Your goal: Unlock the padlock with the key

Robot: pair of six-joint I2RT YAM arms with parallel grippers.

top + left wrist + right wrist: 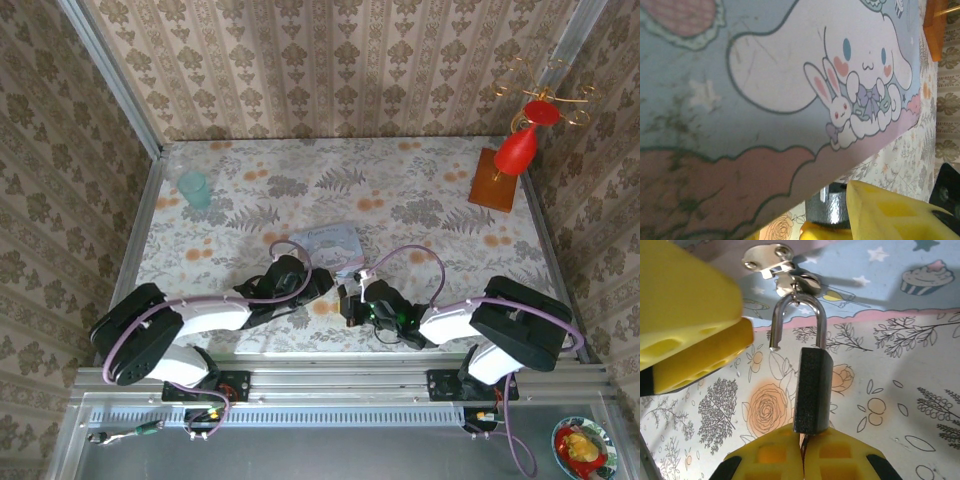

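The padlock [812,390] is a small black body whose metal shackle [800,302] stands sprung open. The shackle's free end hangs clear on the left, and its loop is still hooked through the hasp [771,260] of the pale blue cartoon tin [790,75] [330,240]. My right gripper [802,447] [352,300] is shut on the key [802,440], a thin metal sliver running up into the lock's underside. My left gripper [308,280] is open. Its yellow fingers [690,315] sit just left of the shackle's free end and hold nothing. The left wrist view catches the lock body [832,207] under the tin's edge.
A teal cup [194,188] stands at the back left. A red ornament on a wooden base [497,180] stands at the back right. Patterned walls close in three sides of the floral table [420,200]. A metal rail [340,380] runs along the near edge.
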